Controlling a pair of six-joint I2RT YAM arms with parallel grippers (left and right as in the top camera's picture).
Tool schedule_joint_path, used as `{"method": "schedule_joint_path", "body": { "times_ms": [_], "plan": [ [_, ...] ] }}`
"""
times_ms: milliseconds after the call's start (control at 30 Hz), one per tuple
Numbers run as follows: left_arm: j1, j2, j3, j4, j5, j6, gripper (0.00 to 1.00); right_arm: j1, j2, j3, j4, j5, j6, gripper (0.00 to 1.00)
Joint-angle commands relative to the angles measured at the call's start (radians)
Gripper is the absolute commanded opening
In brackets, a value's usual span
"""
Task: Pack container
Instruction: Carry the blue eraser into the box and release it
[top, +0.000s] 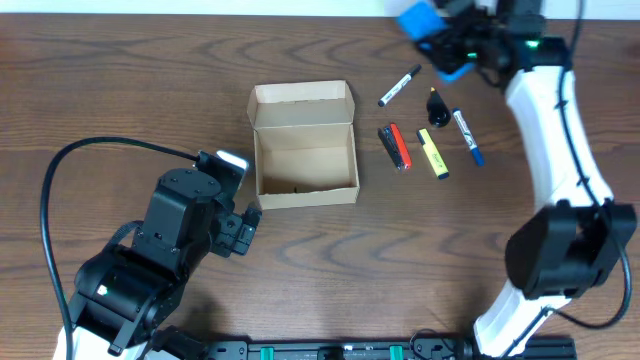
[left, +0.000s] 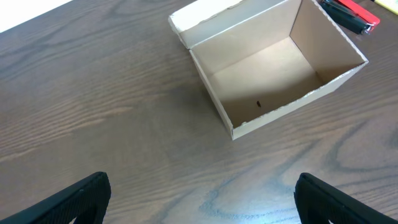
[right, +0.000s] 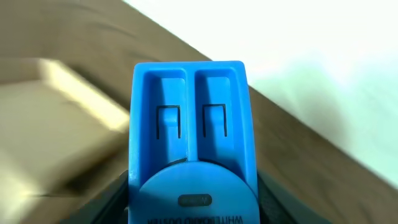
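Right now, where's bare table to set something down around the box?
Free: the wood left of the container, and the front strip between it and the right arm. Crowded: right of it, where the red marker, yellow highlighter and blue pen cluster.

**Lighting and picture quality**

Overhead: bright, even, diffuse light with soft shadows. My left wrist view is sharp. A soft shadow lies inside the container (left: 273, 68) along its near wall, and the top-left corner is blown white. My right wrist view: blue plastic block (right: 189, 143) crisp, background smeared, white glare upper right.
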Motion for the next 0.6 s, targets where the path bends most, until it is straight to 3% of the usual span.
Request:
{"method": "schedule_joint_path", "body": {
  "times_ms": [0,233,567],
  "plan": [
    [0.0,0.0,0.012,-0.003,0.007,0.018,0.95,0.104,-0.003,0.002,-0.051,-0.026,-0.088,0.46],
    [0.001,0.0,0.012,-0.003,0.007,0.018,0.95,0.308,-0.002,0.001,-0.209,-0.013,-0.248,0.44],
    [0.001,0.0,0.012,-0.003,0.007,0.018,0.95,0.474,0.014,-0.035,-0.299,0.023,-0.329,0.43]
  ]
}}
